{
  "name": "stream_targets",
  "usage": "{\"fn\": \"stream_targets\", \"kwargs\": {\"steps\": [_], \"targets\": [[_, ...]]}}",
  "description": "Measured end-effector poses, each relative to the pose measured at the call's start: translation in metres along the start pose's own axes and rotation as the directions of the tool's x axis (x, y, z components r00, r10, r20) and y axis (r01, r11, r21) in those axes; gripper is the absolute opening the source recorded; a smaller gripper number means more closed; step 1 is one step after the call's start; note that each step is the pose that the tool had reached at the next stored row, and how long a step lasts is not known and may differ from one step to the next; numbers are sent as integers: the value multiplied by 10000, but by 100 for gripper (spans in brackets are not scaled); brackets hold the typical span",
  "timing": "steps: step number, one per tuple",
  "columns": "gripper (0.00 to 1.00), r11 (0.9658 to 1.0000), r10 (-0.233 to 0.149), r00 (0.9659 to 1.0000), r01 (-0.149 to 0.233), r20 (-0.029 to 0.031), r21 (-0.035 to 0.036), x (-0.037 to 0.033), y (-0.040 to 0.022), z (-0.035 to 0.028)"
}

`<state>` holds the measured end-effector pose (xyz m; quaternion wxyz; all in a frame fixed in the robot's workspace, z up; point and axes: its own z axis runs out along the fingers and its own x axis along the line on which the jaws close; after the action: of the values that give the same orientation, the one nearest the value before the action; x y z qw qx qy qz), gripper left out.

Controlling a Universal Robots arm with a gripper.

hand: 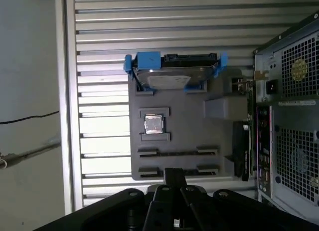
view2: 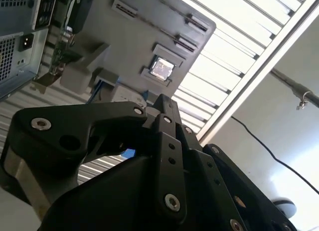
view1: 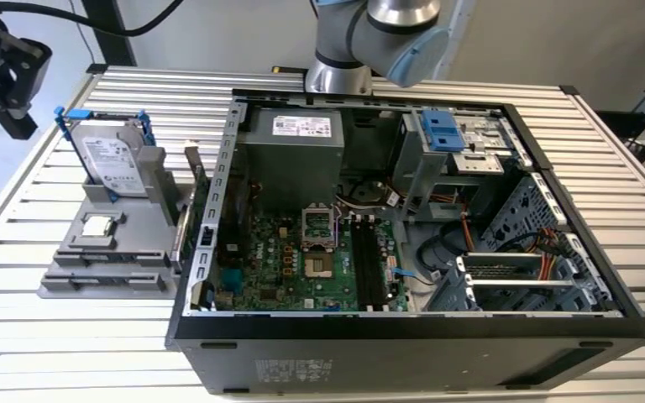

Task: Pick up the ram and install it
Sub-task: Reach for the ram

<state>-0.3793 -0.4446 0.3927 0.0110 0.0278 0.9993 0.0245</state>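
Note:
My gripper hangs high at the exterior view's far left, above and apart from the grey parts holder. In both wrist views its black fingers meet at the tips with nothing between them. The first wrist view looks straight down on the holder, whose two long slots appear as thin dark lines. I cannot tell whether the ram lies in one. The open computer case shows the green motherboard and its black memory slots.
In the holder stand a silver hard drive in a blue frame and a small square chip. A dark expansion card stands on edge between holder and case. The arm's base rises behind the case on the slatted table.

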Motion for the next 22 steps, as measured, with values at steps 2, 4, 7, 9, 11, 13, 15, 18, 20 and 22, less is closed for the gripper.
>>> {"fn": "stream_targets", "kwargs": {"steps": [2, 4, 7, 9, 11, 13, 15, 18, 20, 22], "targets": [[0, 10000, 1, 10000, -1, 0, 0, -21, -42, -2], [0, 10000, 0, 10000, 0, 0, 0, -51, -79, -3], [0, 10000, -2, 10000, 2, 0, 0, -99, -136, -4], [0, 10000, -3, 10000, 3, 0, 0, -129, -171, -6], [0, 10000, -4, 10000, 4, 1, -1, -157, -206, -6], [0, 10000, -6, 10000, 6, 1, -1, -187, -244, -8], [0, 10000, -9, 10000, 9, 0, 0, -212, -279, -9], [0, 10000, -16, 10000, 16, -1, 0, -244, -330, -11], [0, 10000, -23, 10000, 23, 0, -1, -268, -361, -12], [0, 10000, -82, 10000, 82, -4, -1, -277, -377, -13]]}}
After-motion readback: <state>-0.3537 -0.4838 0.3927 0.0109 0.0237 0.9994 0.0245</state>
